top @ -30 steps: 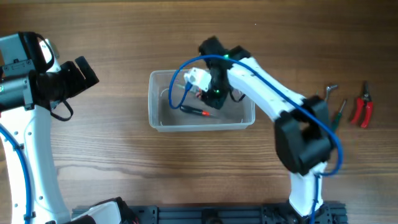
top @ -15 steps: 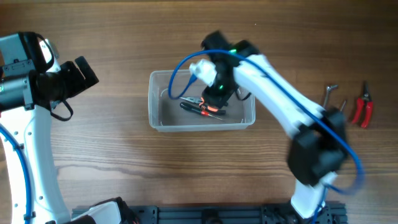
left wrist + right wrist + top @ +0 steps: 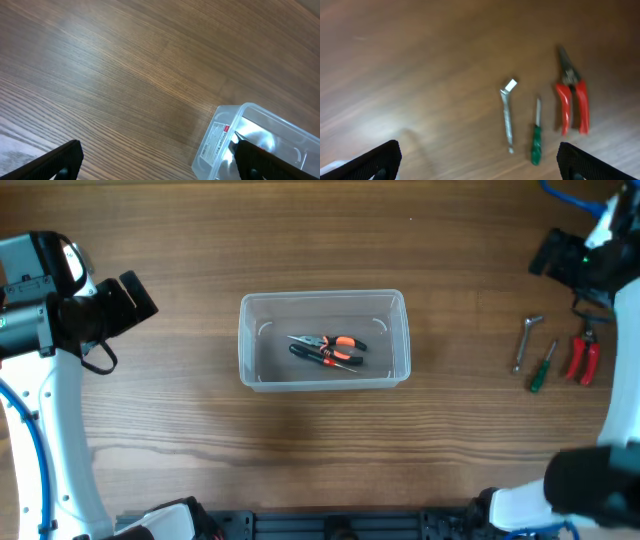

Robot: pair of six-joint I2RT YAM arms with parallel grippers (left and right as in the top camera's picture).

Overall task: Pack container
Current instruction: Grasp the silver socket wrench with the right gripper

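The container [image 3: 320, 297] sits pretty much dead centre on the wooden table [image 3: 320, 460], upright, open top, long side running left-right. Inside it a pair of orange-handled pliers [image 3: 337, 343] lies flat on the bottom. Right up against them is a dark slim tool [image 3: 322, 357] with a bit of red on it. It's probably a screwdriver, but the glare on the plastic makes that hard to call. Both lie near the middle, away from the walls.

The left gripper [image 3: 157, 146] hangs well off to the left of the container, up above the table. Its claw is spread wide with only bare wood showing between the tips. In its wrist view one corner of the container, with a white label on the wall, pokes in at lower right, partly behind one finger [image 3: 260, 160].

The right gripper [image 3: 477, 150] is way over at the far right edge, also spread wide and holding nothing. Under it, a bit blurry, three tools lie side by side on the table: a silver wrench [image 3: 507, 117], a green-handled screwdriver [image 3: 535, 145] just beside it, and red-handled cutters [image 3: 572, 107] furthest right. They're well apart from the container, with open table in between.
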